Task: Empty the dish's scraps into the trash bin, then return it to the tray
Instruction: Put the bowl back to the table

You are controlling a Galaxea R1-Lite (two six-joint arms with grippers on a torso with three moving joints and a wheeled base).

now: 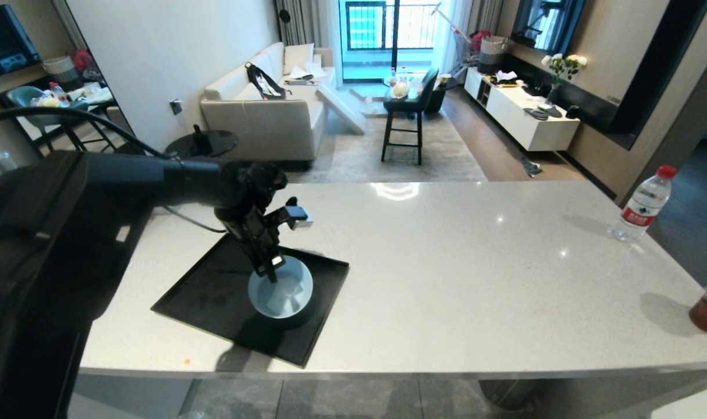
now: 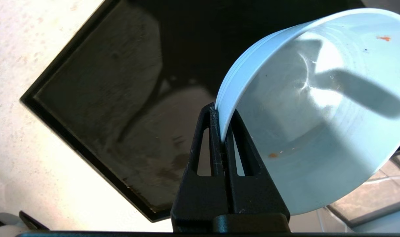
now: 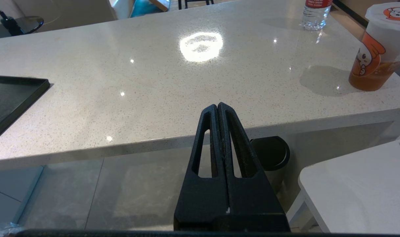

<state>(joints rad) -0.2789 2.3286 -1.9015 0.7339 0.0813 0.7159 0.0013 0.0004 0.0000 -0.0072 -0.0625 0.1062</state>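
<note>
left gripper (image 1: 270,269) pinches rim of emptied pale-blue bowl (image 1: 281,288), tilted over black tray (image 1: 213,297), lower left. return step; next: level, lower, release. right gripper (image 3: 221,108) closed, empty.

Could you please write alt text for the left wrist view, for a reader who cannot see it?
The black left gripper is shut on the rim of a small round pale blue-white dish, held tilted above a flat rectangular matte black tray on a speckled white counter. The dish is nearly empty, with only a few tiny orange specks inside.
</note>
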